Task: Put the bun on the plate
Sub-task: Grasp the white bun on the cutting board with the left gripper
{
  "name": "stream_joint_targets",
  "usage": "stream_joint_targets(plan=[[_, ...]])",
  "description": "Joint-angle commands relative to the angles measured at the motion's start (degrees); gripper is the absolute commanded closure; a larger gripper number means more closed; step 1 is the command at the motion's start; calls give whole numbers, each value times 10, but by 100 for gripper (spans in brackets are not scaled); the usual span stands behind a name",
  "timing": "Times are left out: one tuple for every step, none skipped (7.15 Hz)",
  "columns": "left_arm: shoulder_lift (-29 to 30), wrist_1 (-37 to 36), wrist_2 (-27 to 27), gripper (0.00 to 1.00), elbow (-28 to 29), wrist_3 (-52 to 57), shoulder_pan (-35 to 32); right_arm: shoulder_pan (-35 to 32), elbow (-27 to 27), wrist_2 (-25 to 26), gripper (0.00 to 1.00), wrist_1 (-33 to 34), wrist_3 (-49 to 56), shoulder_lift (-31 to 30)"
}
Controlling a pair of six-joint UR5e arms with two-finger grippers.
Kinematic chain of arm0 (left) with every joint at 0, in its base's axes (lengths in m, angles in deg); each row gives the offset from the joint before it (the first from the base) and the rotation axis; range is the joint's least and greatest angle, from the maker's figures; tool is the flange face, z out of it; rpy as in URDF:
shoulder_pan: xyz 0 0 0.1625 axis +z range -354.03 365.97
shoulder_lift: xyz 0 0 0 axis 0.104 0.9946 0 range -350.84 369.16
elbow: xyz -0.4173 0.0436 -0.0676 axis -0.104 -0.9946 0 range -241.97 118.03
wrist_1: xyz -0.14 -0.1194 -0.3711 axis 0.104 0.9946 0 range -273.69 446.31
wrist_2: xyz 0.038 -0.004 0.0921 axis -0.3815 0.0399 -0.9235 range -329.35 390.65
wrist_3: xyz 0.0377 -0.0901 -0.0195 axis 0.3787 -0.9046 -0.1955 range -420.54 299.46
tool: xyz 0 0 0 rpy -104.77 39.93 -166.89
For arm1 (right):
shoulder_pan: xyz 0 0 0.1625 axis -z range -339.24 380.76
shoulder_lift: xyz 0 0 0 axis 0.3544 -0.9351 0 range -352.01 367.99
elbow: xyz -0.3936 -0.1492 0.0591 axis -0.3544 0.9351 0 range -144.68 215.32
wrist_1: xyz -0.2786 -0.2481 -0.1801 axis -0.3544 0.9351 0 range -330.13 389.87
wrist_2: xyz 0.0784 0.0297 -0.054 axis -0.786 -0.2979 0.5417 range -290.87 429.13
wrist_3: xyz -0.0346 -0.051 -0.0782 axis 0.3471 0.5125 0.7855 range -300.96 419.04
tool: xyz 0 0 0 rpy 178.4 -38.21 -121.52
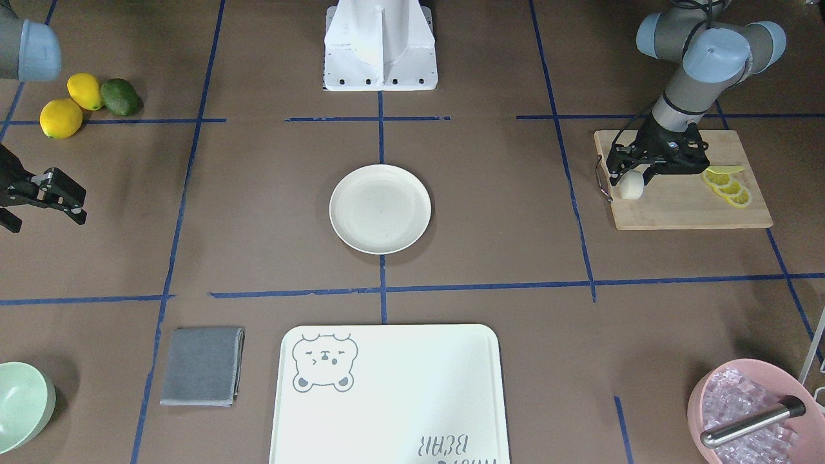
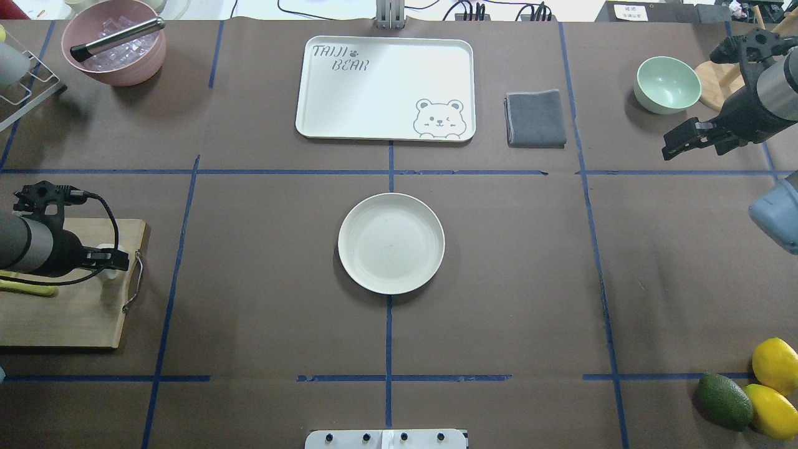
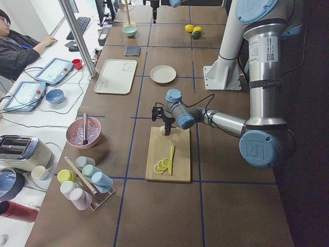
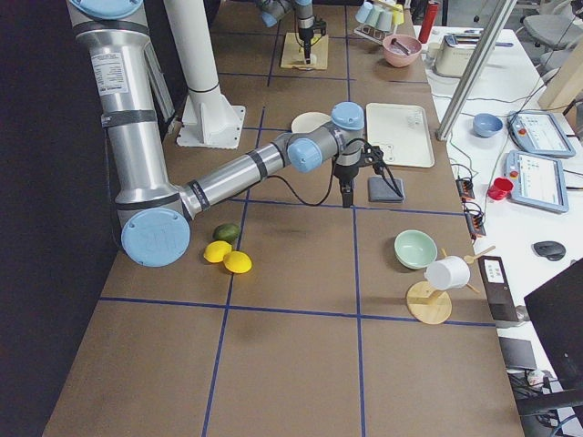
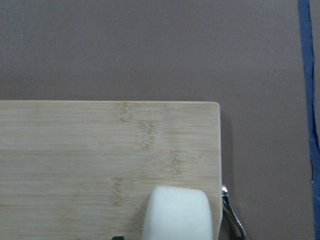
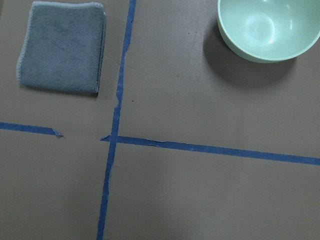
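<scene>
Our left end effector (image 1: 635,175) sits over the bun (image 1: 631,186); we cannot tell if it's clamped. A loose pinch could drop it before the plate (image 1: 380,209), nine o'clock in the front view.

Top of the bun (image 1: 632,187) behind the left end effector (image 1: 635,173); grip possibly closed, unclear.

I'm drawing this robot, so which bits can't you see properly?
Bun: in the front-facing view the left gripper covers its top, so I cannot tell if the fingers squeeze it.
Bun again: the left wrist view's bottom edge cuts it off.
Green bowl: cut by the front-facing view's left edge.
Tray: its writing is cut by that view's bottom edge.
</scene>
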Motion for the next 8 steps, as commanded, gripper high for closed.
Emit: stream_joint_targets(plan=[[-4, 0, -1, 64, -4, 0, -3, 0, 1, 1, 0, 0, 0, 0], [-4, 0, -1, 70, -4, -1, -4, 1, 2, 2, 0, 0, -1, 0], [-4, 0, -1, 72, -5, -1, -6, 1, 2, 2, 0, 0, -1, 0], [-4, 0, -1, 74, -9, 0, -15, 1, 2, 2, 0, 0, -1, 0], [-5, -3, 2, 74, -22, 1, -27, 1, 1, 1, 0, 0, -1, 0], [-4, -10, 5, 74, -35, 1, -41, 0, 0, 0, 0, 0, -1, 0], [3, -38, 5, 73, -52, 1, -42, 0, 0, 0, 0, 0, -1, 0], [17, -90, 4, 72, -84, 0, -42, 0, -1, 0, 0, 0, -2, -1]])
